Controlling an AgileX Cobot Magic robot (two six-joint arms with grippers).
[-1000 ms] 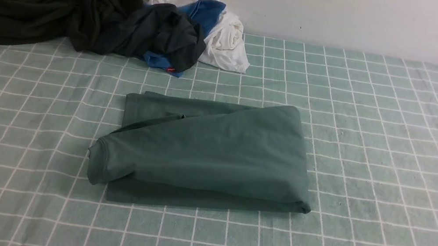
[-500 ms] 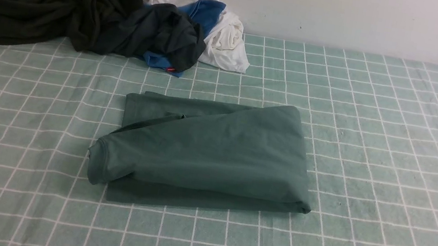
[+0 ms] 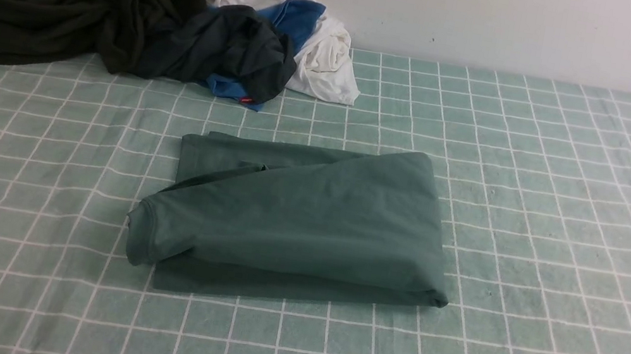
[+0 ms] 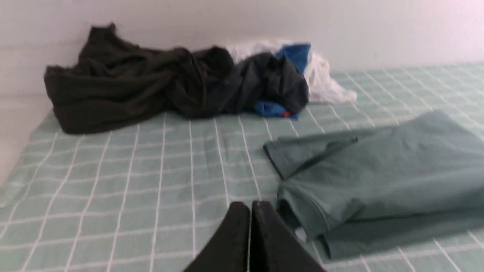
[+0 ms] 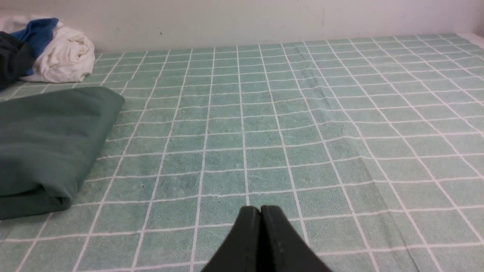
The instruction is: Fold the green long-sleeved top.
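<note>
Far left: dark garment pile (image 3: pixel 62 6), clear of work area. Left fingers (image 4: pixel 250 211) pressed together, empty, near-left of top. Ctr: green long-sleeved top (image 3: pixel 295 218) folded on checked cloth (image 3: pixel 572 213); fold looks complete. Right fingers (image 5: pixel 261 215) pressed together, empty, parked right of top.

The work surface was covered by a pale green checked cloth (image 3: pixel 569 232) ruled with thin white lines, and shallow creases were seen across it. A plain off-white wall (image 3: pixel 508 23) was set along the far edge, marked by a few small dark specks. Even, diffuse lighting was observed, with only soft shadows. At the far left corner the cloth edge was met by a pale surface.
</note>
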